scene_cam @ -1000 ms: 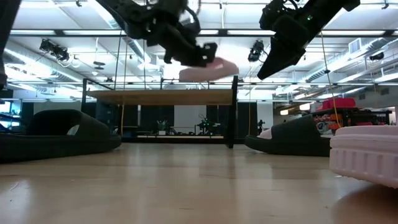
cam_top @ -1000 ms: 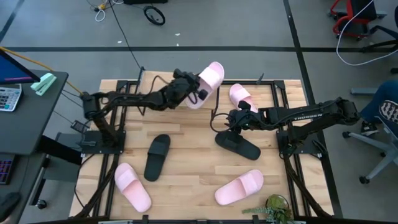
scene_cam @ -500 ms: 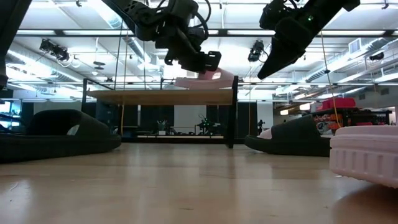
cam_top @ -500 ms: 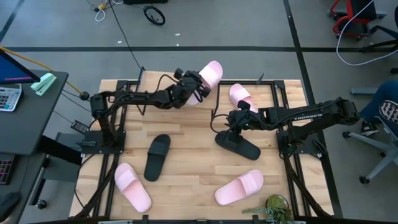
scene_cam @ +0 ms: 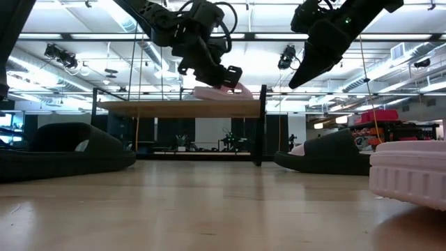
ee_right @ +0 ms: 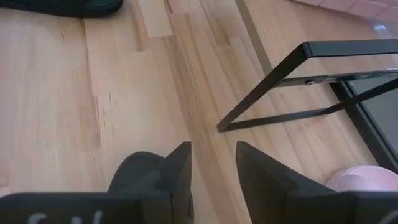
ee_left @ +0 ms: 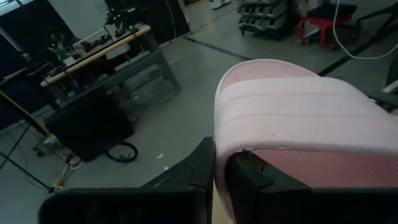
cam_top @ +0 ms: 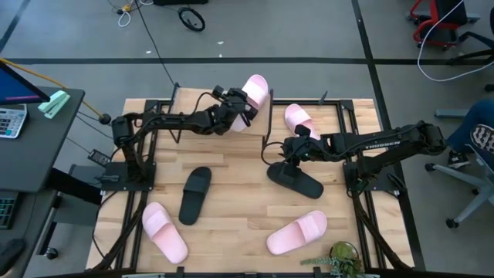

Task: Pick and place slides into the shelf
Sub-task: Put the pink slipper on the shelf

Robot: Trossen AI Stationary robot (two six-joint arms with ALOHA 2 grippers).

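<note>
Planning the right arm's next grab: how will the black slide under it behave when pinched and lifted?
The black slide looks like thick moulded foam, so probably light and fairly stiff. It lies flat, so unlikely to roll. Gripped at one edge it may hang tilted, like the pink slide in the left hand. The right hand hovers open above it.
</note>
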